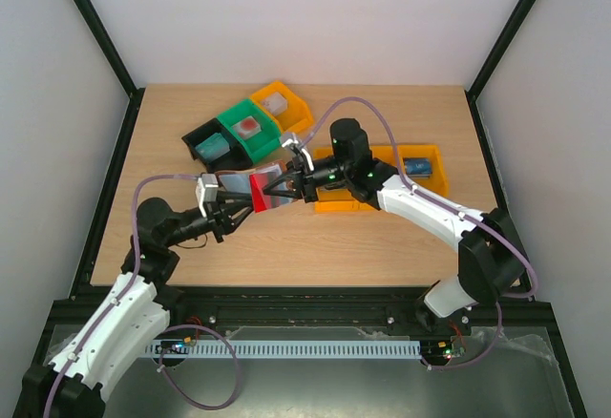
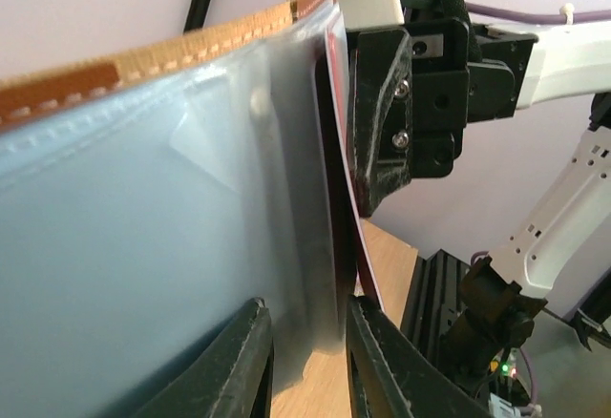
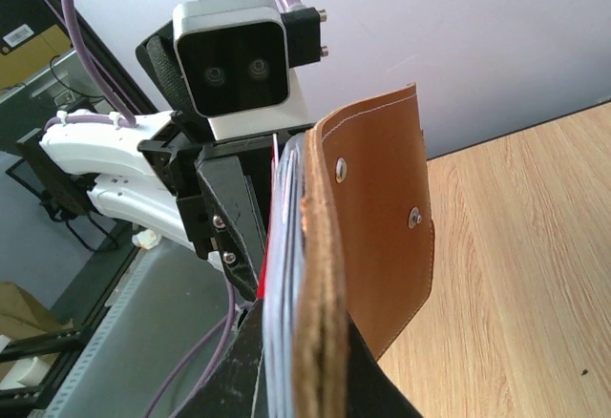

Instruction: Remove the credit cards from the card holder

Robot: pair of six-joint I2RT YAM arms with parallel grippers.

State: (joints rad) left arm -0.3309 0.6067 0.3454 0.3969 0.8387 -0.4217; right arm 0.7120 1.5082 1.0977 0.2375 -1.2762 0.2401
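Note:
My right arm holds the brown leather card holder (image 1: 245, 181) up above the table. Its pale blue-grey inside (image 2: 143, 227) fills the left wrist view; its snap tab (image 3: 382, 208) hangs toward the right wrist camera. A red credit card (image 1: 260, 192) stands out of the sleeves as a thin edge (image 2: 367, 270) and a red sliver (image 3: 270, 237). My right gripper (image 1: 275, 189) (image 3: 305, 370) is shut on the card holder's leather and sleeves. My left gripper (image 1: 241, 208) (image 2: 310, 361) has its jaws slightly apart around the sleeve's lower corner, with bare table showing between them.
At the back of the wooden table (image 1: 401, 237) stand a black bin (image 1: 202, 143), a green bin (image 1: 250, 130) and a yellow bin (image 1: 284, 105). Another yellow bin (image 1: 425, 165) sits on the right, and an orange one (image 1: 336, 203) lies under the right arm.

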